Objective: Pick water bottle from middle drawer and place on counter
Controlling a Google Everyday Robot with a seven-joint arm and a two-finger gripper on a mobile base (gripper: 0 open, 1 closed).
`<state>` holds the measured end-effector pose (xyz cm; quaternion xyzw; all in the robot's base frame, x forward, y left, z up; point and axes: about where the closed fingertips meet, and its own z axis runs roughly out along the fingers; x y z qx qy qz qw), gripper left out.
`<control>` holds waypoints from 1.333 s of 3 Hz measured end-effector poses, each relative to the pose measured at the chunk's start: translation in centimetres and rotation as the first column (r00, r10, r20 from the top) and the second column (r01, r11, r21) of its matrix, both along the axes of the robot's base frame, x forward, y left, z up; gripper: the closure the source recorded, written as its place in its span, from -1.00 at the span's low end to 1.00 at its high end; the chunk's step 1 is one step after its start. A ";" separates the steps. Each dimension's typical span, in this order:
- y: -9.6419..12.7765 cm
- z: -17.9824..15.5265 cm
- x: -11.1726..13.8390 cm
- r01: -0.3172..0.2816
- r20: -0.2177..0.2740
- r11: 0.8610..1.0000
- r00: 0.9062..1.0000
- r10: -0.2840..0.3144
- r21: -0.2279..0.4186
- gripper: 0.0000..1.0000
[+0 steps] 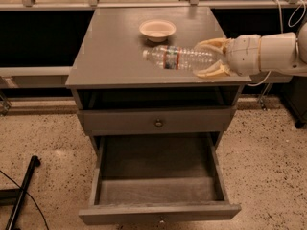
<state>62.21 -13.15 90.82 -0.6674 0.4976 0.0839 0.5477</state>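
Note:
My gripper [209, 58] comes in from the right and is shut on the base end of the water bottle [178, 58]. The clear ribbed bottle lies horizontally, white cap pointing left, held just above the right front part of the grey counter [110, 51]. The middle drawer [158, 190] stands pulled open below, its bare grey bottom showing with nothing in it.
A small cream bowl [157, 29] sits on the counter behind the bottle. A shallower closed drawer front with a round dark knob [158, 123] is above the open drawer. A dark pole [21, 190] lies on the speckled floor at the left.

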 end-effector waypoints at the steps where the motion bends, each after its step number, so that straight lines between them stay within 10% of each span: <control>1: -1.7 0.0 3.0 0.134 -0.088 0.985 0.988 -0.124 0.111 1.00; 2: -3.4 -3.2 6.5 0.291 -0.285 0.942 0.929 -0.237 0.168 1.00; 3: -4.1 -5.3 7.7 0.340 -0.403 0.928 0.878 -0.256 0.152 1.00; 4: -3.9 -5.4 7.7 0.343 -0.411 0.927 0.875 -0.256 0.153 0.63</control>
